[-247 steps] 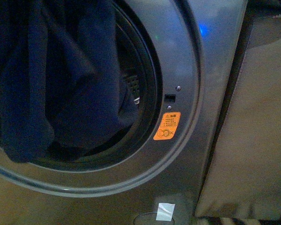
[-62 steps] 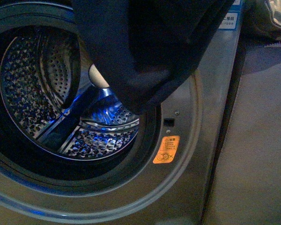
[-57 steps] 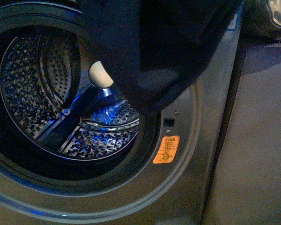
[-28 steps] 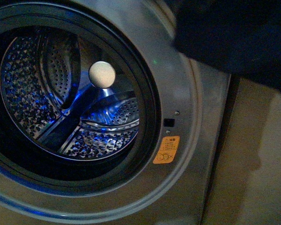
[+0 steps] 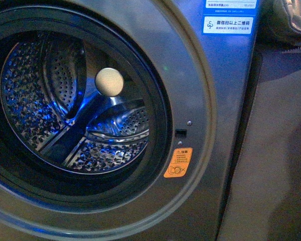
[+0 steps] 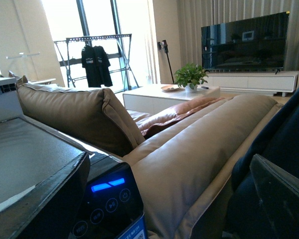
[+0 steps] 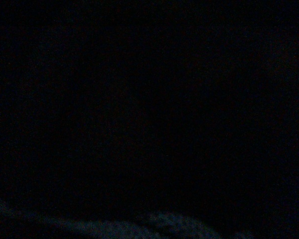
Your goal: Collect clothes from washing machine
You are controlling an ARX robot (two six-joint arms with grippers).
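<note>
The washing machine (image 5: 205, 100) fills the front view, grey, its door open. The perforated steel drum (image 5: 45, 105) is lit blue and holds no fabric; a pale round knob (image 5: 109, 81) shows at its back. An orange sticker (image 5: 178, 162) and blue-and-white labels (image 5: 228, 23) sit on the front. No clothes and no gripper show in the front view. In the left wrist view, dark navy clothes (image 6: 289, 124) hang at one edge. My left gripper (image 6: 159, 209) is open and empty above the machine's lit control panel (image 6: 107, 191). The right wrist view is dark.
A beige panel (image 5: 276, 165) stands right of the machine. The left wrist view shows a tan sofa (image 6: 189, 149) close by, a white low table (image 6: 164, 94) with a plant, a TV (image 6: 244, 42) and a clothes rack (image 6: 97, 59) by the window.
The dark clothes that hung across the drum's mouth have moved up and to the right, out of the front view. The drum now shows bare.
</note>
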